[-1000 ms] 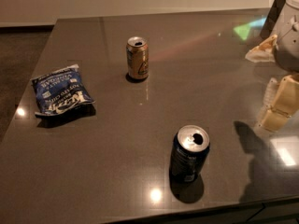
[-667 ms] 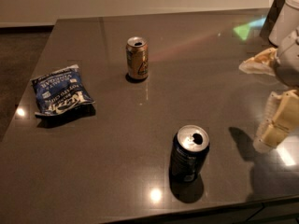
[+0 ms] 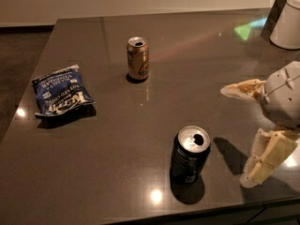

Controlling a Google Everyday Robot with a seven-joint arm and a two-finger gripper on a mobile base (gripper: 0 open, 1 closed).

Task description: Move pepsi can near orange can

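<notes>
The pepsi can (image 3: 189, 155), dark navy with an opened silver top, stands upright near the table's front edge. The orange can (image 3: 138, 58), orange-gold with a dark emblem, stands upright at the table's middle back, well apart from it. My gripper (image 3: 236, 135) comes in from the right edge, to the right of the pepsi can and apart from it. It is open and empty: one pale finger (image 3: 241, 90) points left, the other (image 3: 265, 159) hangs lower near the front edge.
A blue chip bag (image 3: 61, 96) lies flat at the table's left side. A white rounded object (image 3: 287, 21) stands at the back right corner. The dark glossy table (image 3: 108, 139) ends close in front of the pepsi can.
My gripper has moved left and slightly down, closer to the pepsi can. Both cans and the chip bag have stayed in place.
</notes>
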